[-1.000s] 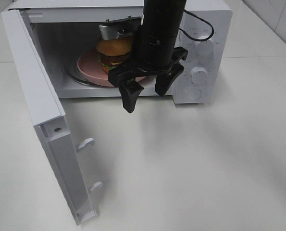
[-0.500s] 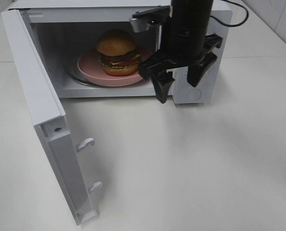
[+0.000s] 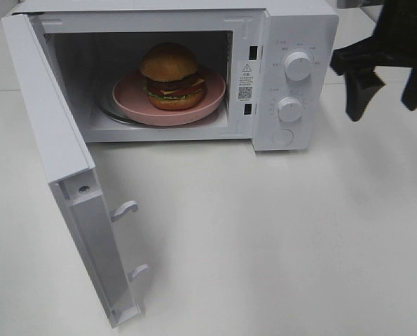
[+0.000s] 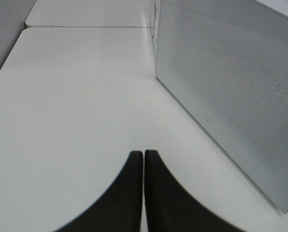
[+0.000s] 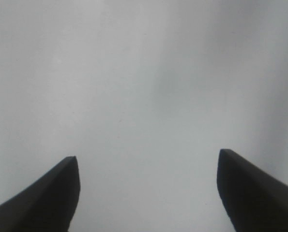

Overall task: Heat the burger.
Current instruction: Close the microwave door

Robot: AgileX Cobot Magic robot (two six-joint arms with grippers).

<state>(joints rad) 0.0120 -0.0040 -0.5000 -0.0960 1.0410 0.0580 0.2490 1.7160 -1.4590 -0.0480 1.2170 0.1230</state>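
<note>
Burger [image 3: 170, 75] in the microwave [image 3: 296, 28] — door [image 3: 50, 126] wide open.
I see it on the pink plate [image 3: 127, 98] inside. My right gripper [image 3: 383, 108] hangs beside the dials, jaws spread wide, empty — my left gripper [image 4: 144, 155] has its fingers pressed together, holding nothing.

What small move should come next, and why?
Probably push the microwave door closed with the left end effector, which is shut near its outer face: the burger sits on the pink plate inside, the door stands wide open, and the right end effector is open, away from the opening.
</note>
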